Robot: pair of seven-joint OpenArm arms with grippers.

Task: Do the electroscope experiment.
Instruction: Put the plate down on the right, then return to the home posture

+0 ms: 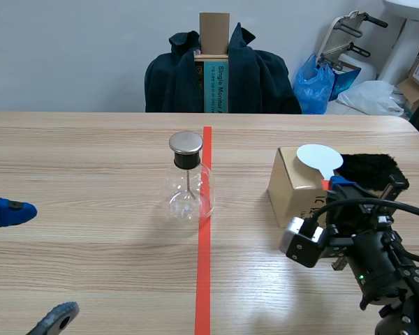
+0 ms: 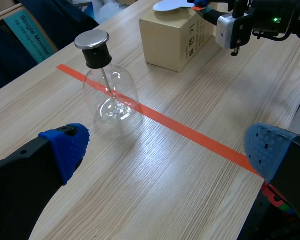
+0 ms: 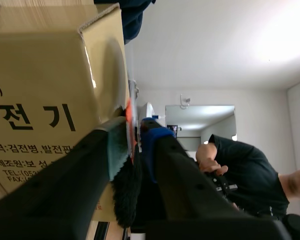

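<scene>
Electroscope flask (image 1: 188, 178) stands central on the surface (image 1: 91, 153), within both arms' reach. Right gripper (image 3: 135, 142) appears clenched on the white paddle (image 1: 319, 158) by its handle; it is held just above the cardboard box (image 1: 293, 188). Left gripper (image 2: 167, 147) released, empty, short of the flask.

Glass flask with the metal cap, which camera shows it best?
Left wrist view: the flask is close, with its cap and inner rod clear. The scene view shows it whole but smaller. The right wrist view misses it.
</scene>
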